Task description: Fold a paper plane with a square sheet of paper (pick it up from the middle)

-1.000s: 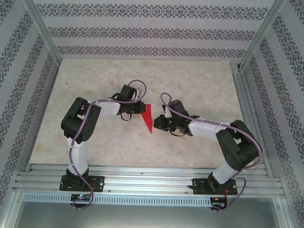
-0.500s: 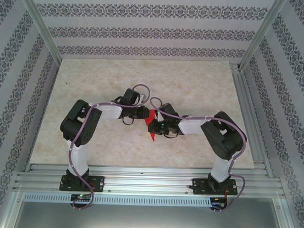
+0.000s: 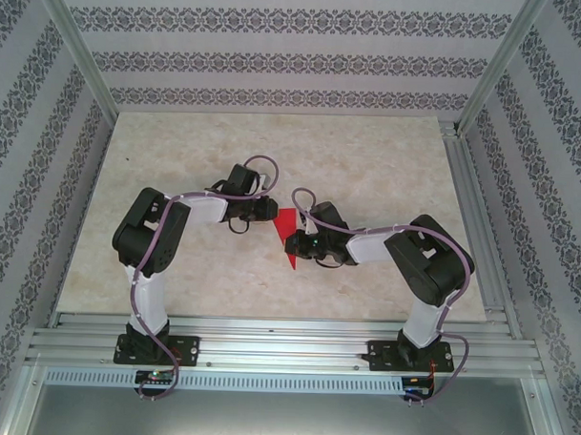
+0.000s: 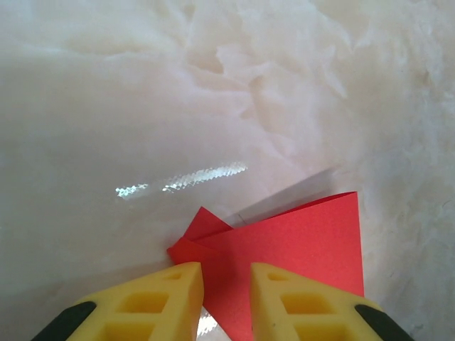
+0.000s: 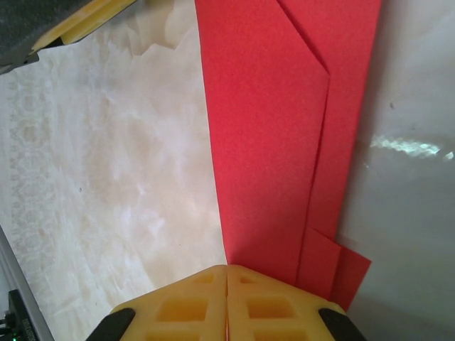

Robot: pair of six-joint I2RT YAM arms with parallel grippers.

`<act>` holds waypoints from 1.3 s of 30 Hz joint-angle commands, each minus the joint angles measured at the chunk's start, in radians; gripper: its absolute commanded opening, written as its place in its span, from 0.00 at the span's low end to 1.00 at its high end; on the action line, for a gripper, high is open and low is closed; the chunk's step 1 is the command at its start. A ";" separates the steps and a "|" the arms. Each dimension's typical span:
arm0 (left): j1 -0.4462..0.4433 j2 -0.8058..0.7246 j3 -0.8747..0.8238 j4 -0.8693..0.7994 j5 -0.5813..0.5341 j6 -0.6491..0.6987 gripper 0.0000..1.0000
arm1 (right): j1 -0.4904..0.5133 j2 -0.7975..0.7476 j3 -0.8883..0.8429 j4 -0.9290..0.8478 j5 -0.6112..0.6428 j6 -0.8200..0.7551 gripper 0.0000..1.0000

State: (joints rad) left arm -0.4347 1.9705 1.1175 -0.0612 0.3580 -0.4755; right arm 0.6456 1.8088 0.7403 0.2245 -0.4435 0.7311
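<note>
The square sheet of paper [image 3: 287, 223] is bright red and folded into a pointed, layered shape. It lies flat on the table between the two grippers. My left gripper [image 3: 271, 211] is at its left edge. In the left wrist view its yellow fingers [image 4: 170, 295] stand a little apart over the paper [image 4: 298, 241], and red shows in the gap at the left gripper [image 4: 226, 270]. My right gripper [image 3: 292, 244] is at the paper's near end. Its jaws [image 5: 227, 270] are shut, tips together right at the long left edge of the paper [image 5: 270, 142]. Whether they pinch it I cannot tell.
The pale marbled tabletop [image 3: 369, 163] stretches all round the paper. Patterned walls and metal frame posts [image 3: 76, 57] bound it at the back and sides. A rail [image 3: 286, 346] with the arm bases runs along the near edge.
The right arm has come down, bringing its shut gripper onto the paper's near end. The left gripper has stayed at the paper's left edge.
</note>
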 commanded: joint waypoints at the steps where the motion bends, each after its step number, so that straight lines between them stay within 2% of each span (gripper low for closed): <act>1: 0.030 0.024 0.033 -0.004 -0.085 0.031 0.27 | -0.002 0.026 -0.064 -0.170 0.032 0.002 0.08; 10: 0.053 0.009 0.123 -0.075 -0.146 0.049 0.32 | -0.001 -0.010 -0.047 -0.155 0.041 0.002 0.09; 14: 0.052 -0.020 0.121 -0.112 -0.186 0.051 0.38 | 0.000 -0.060 -0.015 -0.140 0.061 0.001 0.13; 17: 0.050 -0.063 0.085 -0.132 -0.198 0.037 0.44 | 0.000 -0.138 0.010 -0.137 0.093 0.001 0.21; 22: 0.006 -0.157 0.032 -0.215 -0.235 0.040 0.59 | -0.023 -0.318 -0.015 -0.172 0.251 -0.017 0.52; 25: -0.046 -0.199 0.019 -0.260 -0.273 0.027 0.66 | -0.057 -0.398 -0.041 -0.239 0.352 -0.033 0.63; 31: -0.179 -0.207 0.054 -0.350 -0.357 -0.053 0.70 | -0.149 -0.489 -0.128 -0.278 0.445 -0.020 0.73; 39: -0.284 -0.138 0.110 -0.393 -0.355 -0.166 0.68 | -0.179 -0.539 -0.183 -0.282 0.473 -0.012 0.78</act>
State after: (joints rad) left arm -0.7029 1.7985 1.1862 -0.4103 0.0349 -0.5774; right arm 0.4751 1.3003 0.5663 -0.0582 -0.0132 0.7132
